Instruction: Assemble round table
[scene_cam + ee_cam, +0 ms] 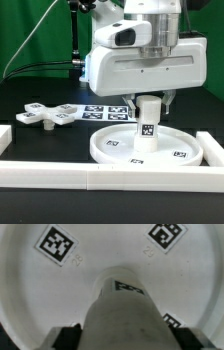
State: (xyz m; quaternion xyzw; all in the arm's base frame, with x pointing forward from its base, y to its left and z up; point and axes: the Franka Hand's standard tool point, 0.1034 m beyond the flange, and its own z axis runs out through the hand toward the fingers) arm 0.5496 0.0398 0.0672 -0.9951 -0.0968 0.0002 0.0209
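The large rimmed round disc (150,146) lies flat on the black table at the front, tags facing up. The short cylindrical leg (147,121) stands upright on the disc's middle, with a tag on its side. My gripper (148,103) is straight above it, shut on the leg's upper end. In the wrist view the leg (125,308) runs down between my two black fingers (68,335) to the disc (40,291). The cross-shaped base piece (46,115) lies on the table at the exterior view's left, apart from the disc.
The marker board (108,111) lies behind the disc, partly hidden by my arm. White border rails run along the front (100,177), the exterior view's left (5,135) and the exterior view's right (214,150). A green backdrop stands behind.
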